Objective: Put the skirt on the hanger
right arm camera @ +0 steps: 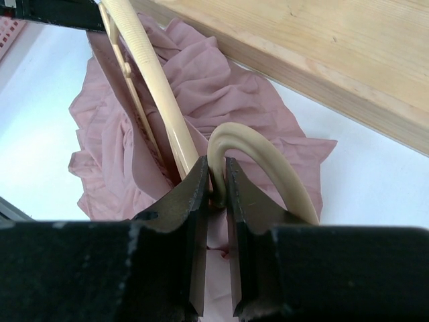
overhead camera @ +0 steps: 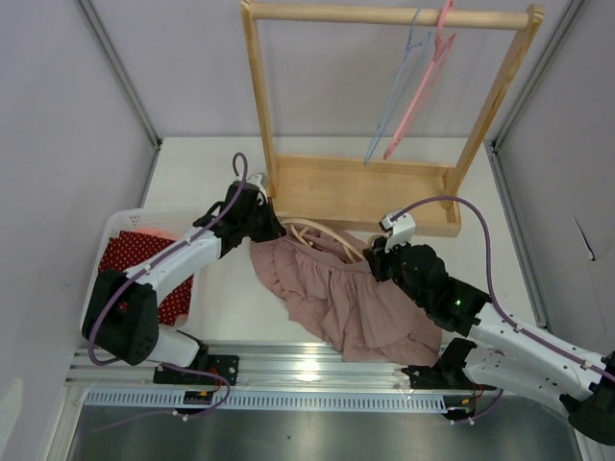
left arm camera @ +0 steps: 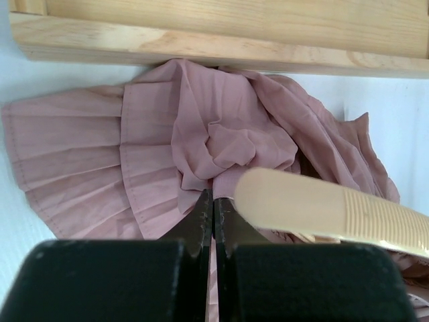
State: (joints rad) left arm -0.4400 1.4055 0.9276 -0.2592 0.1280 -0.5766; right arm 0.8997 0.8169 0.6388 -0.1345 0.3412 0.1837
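Note:
A dusty-pink pleated skirt [overhead camera: 351, 303] lies crumpled on the table in front of the wooden rack. A cream hanger [overhead camera: 322, 237] rests across its upper edge. My left gripper [overhead camera: 270, 229] sits at the skirt's top left corner. In the left wrist view its jaws are pressed together on a fold of the skirt [left arm camera: 201, 147], and the hanger's arm [left arm camera: 315, 208] crosses just to their right. My right gripper [right arm camera: 216, 180] is shut on the neck of the hanger's curved hook [right arm camera: 268, 157], with the skirt [right arm camera: 221, 94] spread beneath.
The wooden rack's base [overhead camera: 370, 192] stands just behind the skirt. A blue hanger [overhead camera: 397, 91] and a pink hanger [overhead camera: 421, 91] hang from its top rail. A white basket [overhead camera: 120, 223] holding a red dotted garment [overhead camera: 130, 254] sits at the left.

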